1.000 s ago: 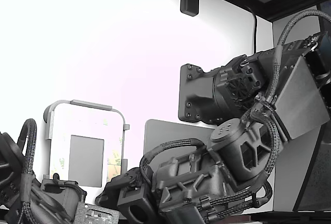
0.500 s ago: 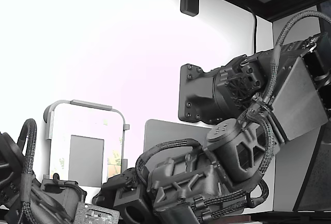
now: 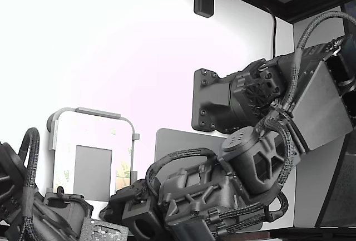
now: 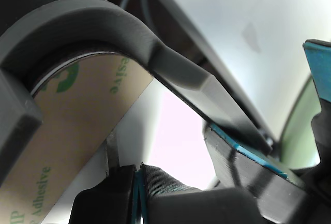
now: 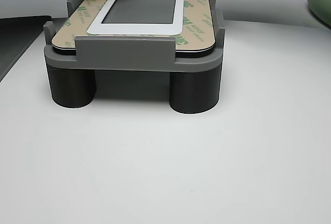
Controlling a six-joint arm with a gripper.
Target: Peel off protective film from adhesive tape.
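Blue-padded claw [image 4: 217,151] parts show close up in the wrist view, one dark finger [image 4: 248,167] hanging beside the grey fixture [image 4: 129,32]; whether the claw is apart or together cannot be told. Tan protective film [image 4: 77,131] with green print lies under the fixture's curved rim, beneath the white panel [image 5: 176,25], above the white desk [image 5: 165,157]

protective film [image 5: 195,25] flat on raised fixture [image 5: 129,53], fixture on table [image 5: 165,162]
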